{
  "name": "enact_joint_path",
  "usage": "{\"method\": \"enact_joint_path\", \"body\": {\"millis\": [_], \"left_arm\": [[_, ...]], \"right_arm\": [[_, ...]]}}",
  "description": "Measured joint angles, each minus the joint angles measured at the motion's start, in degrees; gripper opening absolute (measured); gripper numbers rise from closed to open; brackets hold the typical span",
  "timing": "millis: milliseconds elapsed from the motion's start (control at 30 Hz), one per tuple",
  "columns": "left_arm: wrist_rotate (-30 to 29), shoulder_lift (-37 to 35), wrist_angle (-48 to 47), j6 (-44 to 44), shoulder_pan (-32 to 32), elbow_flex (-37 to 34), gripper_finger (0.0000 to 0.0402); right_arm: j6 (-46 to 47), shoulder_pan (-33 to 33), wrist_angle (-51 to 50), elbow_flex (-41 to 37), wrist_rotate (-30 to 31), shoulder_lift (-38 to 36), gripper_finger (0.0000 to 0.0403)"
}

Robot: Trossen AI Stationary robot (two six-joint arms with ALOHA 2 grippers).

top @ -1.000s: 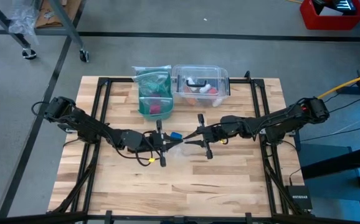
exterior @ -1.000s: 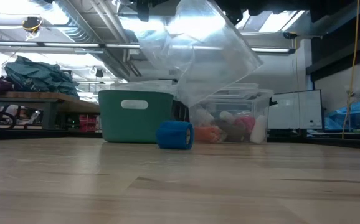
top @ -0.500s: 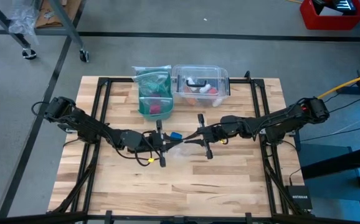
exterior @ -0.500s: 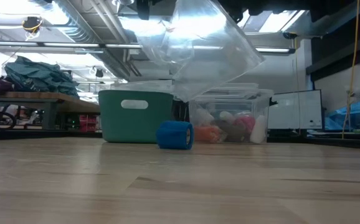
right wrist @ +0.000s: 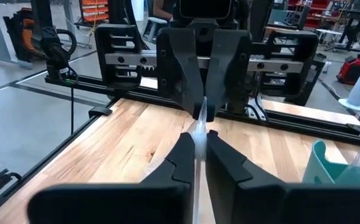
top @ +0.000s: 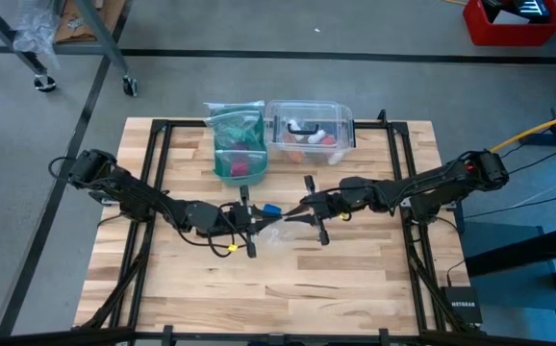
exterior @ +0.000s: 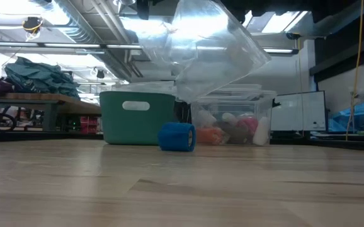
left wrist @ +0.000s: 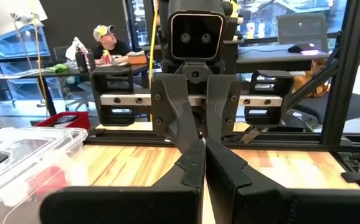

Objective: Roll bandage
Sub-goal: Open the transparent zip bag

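Note:
The bright blue bandage is a small roll lying on the table on its curved side; it also shows in the low view. It lies just beyond my two grippers, and no gripper touches it. My left gripper and my right gripper face each other at mid-table. Both are shut on a clear plastic zip bag held above the table. My left gripper is shut on the left end of the clear bag, its fingers level and coming from the table's left. The thin film hardly shows between them. The bag is lifted clear of the table. My right gripper pinches an edge of the clear bag between its two fingers, level, from the table's right. The film stands on edge in the pinch. The bag hangs below, clear of the table.
A teal bin and a clear plastic box holding small items stand at the far edge, behind the bandage. Black frame rails run along the table's left and right sides. Bare wood lies toward the near edge.
The hanging bag has shifted a little in the low view; its lower part has risen slightly. The bandage has stayed where it was.

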Motion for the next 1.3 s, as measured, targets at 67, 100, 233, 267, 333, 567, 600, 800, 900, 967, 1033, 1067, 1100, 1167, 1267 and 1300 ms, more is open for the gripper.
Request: {"method": "enact_joint_path", "body": {"millis": [67, 100, 233, 267, 333, 567, 600, 800, 900, 967, 1033, 1067, 1100, 1167, 1267, 1300], "left_arm": [[-0.5, -0.1, 0.0, 0.6, -0.2, 0.0, 0.0], [-1.0, -0.1, 0.2, 1.1, -0.3, 0.0, 0.0], [-2.5, -0.7, 2.1, 1.8, -0.5, 0.1, 0.0], [-2.9, -0.7, 2.0, 1.9, -0.5, 0.1, 0.0], [-2.8, -0.7, 1.1, 2.1, -0.5, 0.1, 0.0], [-1.8, -2.4, -0.2, 0.2, -1.1, 0.1, 0.0001], [-1.1, -2.2, -0.6, -0.1, -1.2, 0.1, 0.0004], [1.4, -2.2, -1.4, -1.1, -1.2, 0.1, 0.0058], [1.4, -2.2, -1.1, -1.1, -1.1, 0.1, 0.0095], [1.3, -2.2, -0.9, -0.9, -1.1, 0.1, 0.0116], [1.4, -2.2, -1.1, -0.2, -1.1, 0.1, 0.0132], [1.4, -2.2, -1.1, -0.1, -1.1, 0.1, 0.0137], [1.4, -2.2, -1.1, -0.1, -0.9, 0.1, 0.0141], [1.4, -2.2, -1.0, -0.1, -0.5, 0.1, 0.0144], [1.4, -2.2, -1.0, -0.2, 0.4, 0.1, 0.0139], [1.4, -2.2, -1.0, -0.2, 0.7, 0.1, 0.0136]], "right_arm": [[0.0, 0.0, -0.2, 0.0, 0.0, 0.0, 0.002], [0.0, 0.0, -0.4, 0.0, -0.1, 0.0, 0.002], [0.0, 0.1, -3.0, -0.5, -1.1, 0.2, 0.003], [0.0, 0.2, -3.2, -0.4, -1.1, 0.2, 0.003], [0.0, 0.1, -3.7, -0.3, -1.0, 0.0, 0.0029], [0.0, 0.1, -3.5, -0.3, 0.3, 0.1, 0.0028], [0.0, 0.1, -3.5, -0.3, 0.6, 0.1, 0.0028], [-0.2, 0.1, 1.2, -0.3, 1.6, 0.1, 0.0028], [-0.2, 0.1, 2.8, -0.3, 1.5, 0.1, 0.0029], [-0.2, 0.1, 3.1, -0.3, 1.5, 0.1, 0.0029], [-0.2, 0.1, 3.7, -0.3, 1.5, 0.1, 0.0029], [-0.2, 0.1, 4.1, -0.3, 1.6, 0.1, 0.003], [-0.2, 0.1, 4.5, -0.3, 1.6, 0.1, 0.003], [-0.2, 0.1, 6.0, -0.3, 1.6, 0.1, 0.003], [-0.2, 0.1, 7.3, -0.3, 1.6, 0.1, 0.003], [-0.2, 0.1, 7.4, -0.3, 1.6, 0.1, 0.003]]}}
